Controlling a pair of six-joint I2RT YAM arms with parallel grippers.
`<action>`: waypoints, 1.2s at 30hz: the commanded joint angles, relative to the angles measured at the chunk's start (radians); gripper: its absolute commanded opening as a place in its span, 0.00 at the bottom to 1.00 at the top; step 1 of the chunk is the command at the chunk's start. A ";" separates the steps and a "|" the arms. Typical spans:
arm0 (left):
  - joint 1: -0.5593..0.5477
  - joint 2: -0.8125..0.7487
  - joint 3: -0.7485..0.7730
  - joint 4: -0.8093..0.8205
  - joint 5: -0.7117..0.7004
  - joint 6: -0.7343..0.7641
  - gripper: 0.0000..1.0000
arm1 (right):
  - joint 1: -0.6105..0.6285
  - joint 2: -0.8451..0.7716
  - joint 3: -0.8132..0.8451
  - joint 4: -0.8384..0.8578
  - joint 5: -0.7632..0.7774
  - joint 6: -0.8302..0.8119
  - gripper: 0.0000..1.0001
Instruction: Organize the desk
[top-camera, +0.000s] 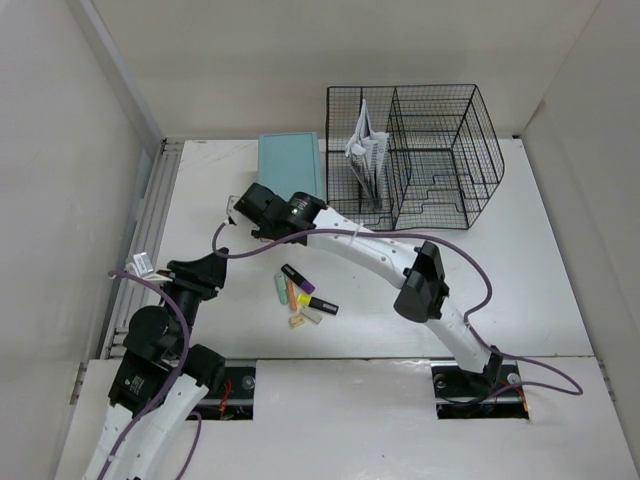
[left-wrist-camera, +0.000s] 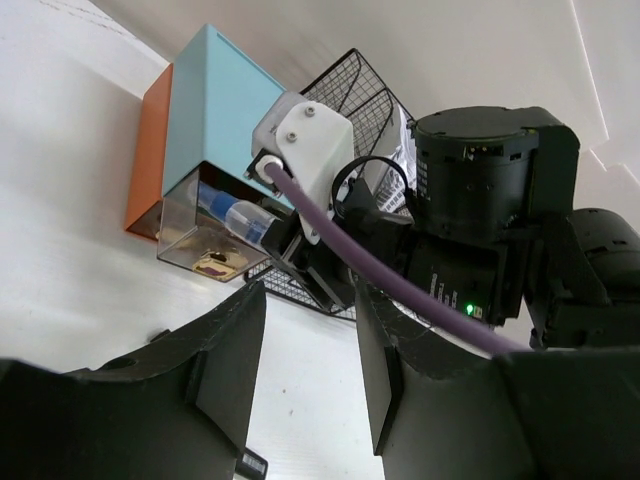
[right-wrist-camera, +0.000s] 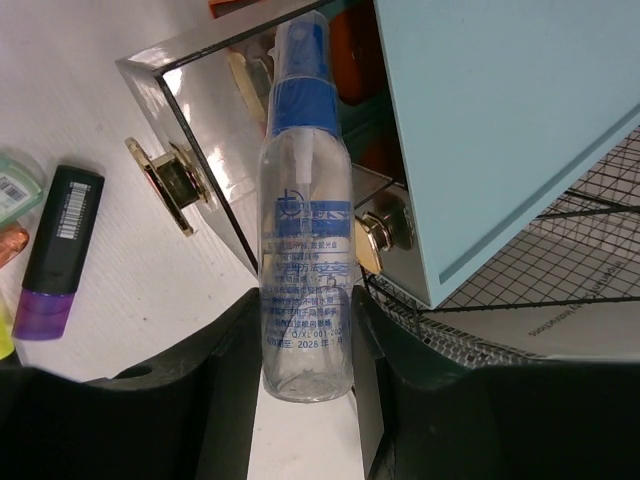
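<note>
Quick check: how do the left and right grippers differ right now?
The right gripper is shut on a clear spray bottle; the left gripper is open and holds nothing. The right gripper is at the pulled-out clear drawer of the teal box, with the bottle's nozzle toward it; the left gripper is apart from the box, facing it. Both are black.

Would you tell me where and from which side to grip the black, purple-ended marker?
Grip the marker across the middle of its black barrel, coming straight down: it lies flat on the desk, so only its long sides can be pinched. One side faces bare desk; the orange pen lies close on the other, so probably enter narrowly.
</note>
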 joint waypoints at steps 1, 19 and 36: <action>-0.004 -0.020 0.004 0.016 -0.003 -0.001 0.39 | 0.051 -0.023 -0.004 0.053 0.051 -0.017 0.10; -0.004 -0.020 0.004 0.015 -0.003 -0.001 0.39 | 0.069 -0.073 -0.014 0.080 0.091 -0.026 0.61; -0.004 0.051 -0.036 0.098 0.033 -0.001 0.18 | 0.051 -0.277 -0.095 0.107 -0.149 0.084 0.00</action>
